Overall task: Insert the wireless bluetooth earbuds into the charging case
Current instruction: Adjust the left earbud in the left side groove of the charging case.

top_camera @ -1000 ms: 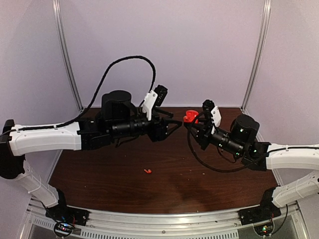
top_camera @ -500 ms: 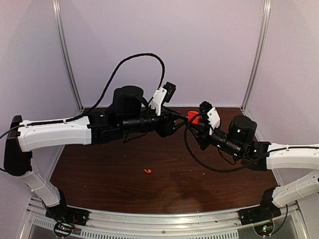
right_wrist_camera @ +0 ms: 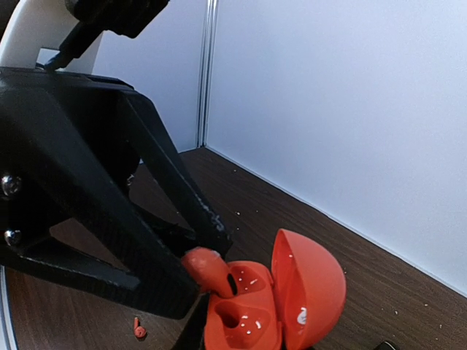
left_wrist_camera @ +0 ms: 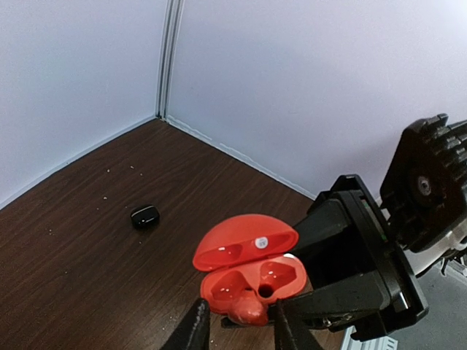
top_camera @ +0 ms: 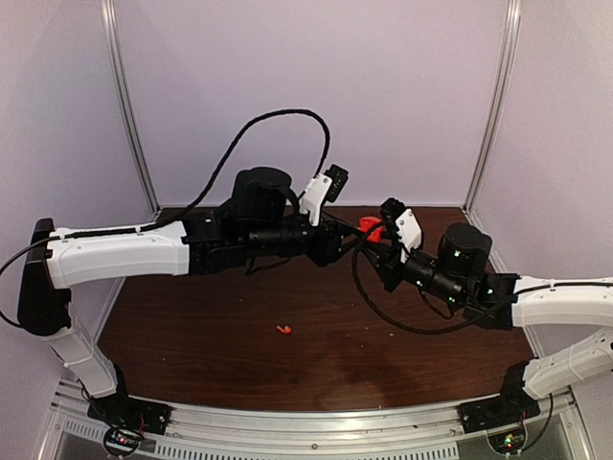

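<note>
The charging case (left_wrist_camera: 252, 273) is bright red and hangs open, lid (left_wrist_camera: 244, 244) up, two empty sockets showing. My right gripper (top_camera: 376, 241) is shut on it and holds it above the back of the table; it also shows in the right wrist view (right_wrist_camera: 266, 313). My left gripper (left_wrist_camera: 238, 312) is shut on the red earbud (left_wrist_camera: 252, 310), which touches the case's front rim by one socket. In the right wrist view the earbud (right_wrist_camera: 208, 268) touches the case's left rim by the upper socket. A black case (left_wrist_camera: 144, 216) lies on the table near the back corner.
A tiny red piece (top_camera: 283, 330) lies on the brown table (top_camera: 192, 335) in the middle; it also shows in the right wrist view (right_wrist_camera: 137, 328). White walls close the back and sides. The two grippers meet tip to tip above the back of the table.
My left arm has reached further right with the red earbud, up to the open case. My right gripper with the case has barely moved.
</note>
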Robot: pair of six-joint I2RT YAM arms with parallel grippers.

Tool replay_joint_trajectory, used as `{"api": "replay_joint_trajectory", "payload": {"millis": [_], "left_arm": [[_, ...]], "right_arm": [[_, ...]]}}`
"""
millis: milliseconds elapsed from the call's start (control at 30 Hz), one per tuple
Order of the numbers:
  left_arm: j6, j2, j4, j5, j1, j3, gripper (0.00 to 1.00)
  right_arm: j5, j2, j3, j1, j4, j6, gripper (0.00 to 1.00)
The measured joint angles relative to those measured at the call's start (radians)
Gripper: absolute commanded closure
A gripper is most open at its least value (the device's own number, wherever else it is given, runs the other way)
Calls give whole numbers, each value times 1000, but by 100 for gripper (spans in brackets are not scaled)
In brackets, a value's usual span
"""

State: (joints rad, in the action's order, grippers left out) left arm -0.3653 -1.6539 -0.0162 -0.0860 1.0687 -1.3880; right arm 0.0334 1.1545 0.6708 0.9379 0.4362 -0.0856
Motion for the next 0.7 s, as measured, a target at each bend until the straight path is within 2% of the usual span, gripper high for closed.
{"api": "replay_joint_trajectory", "payload": {"millis": [700], "left_arm": [[38,1,21,3,-1,0,86]], "right_arm": [[-55,-21,-11,-2,-6,-16,100]]}}
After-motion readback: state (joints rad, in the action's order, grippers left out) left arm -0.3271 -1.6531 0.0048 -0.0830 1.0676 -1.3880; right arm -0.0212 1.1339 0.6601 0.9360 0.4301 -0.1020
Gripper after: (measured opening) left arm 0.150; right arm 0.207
